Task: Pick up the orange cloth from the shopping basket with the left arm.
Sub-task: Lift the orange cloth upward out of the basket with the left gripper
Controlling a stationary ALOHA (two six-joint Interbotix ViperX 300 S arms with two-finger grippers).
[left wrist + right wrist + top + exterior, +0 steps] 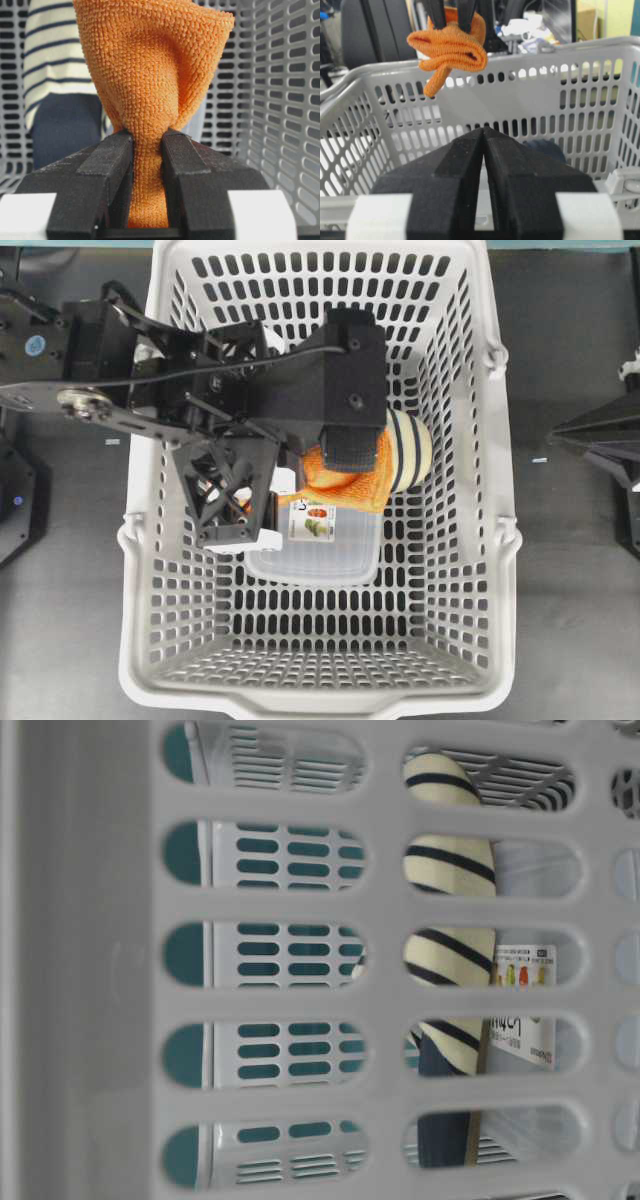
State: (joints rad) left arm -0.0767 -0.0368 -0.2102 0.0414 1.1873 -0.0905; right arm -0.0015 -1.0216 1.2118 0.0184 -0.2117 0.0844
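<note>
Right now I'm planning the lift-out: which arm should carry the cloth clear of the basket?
Left. Its gripper is shut on the orange cloth, held above the basket rim; the right gripper sits shut outside.

In the overhead view the left arm [300, 380] covers most of the orange cloth [350, 480] and striped slipper [408, 448]. The clear box [320, 540] is partly hidden beneath them. At table level, the basket wall [90, 960] fills the frame, blurred; the box label's [520, 982] print is unreadable.
</note>
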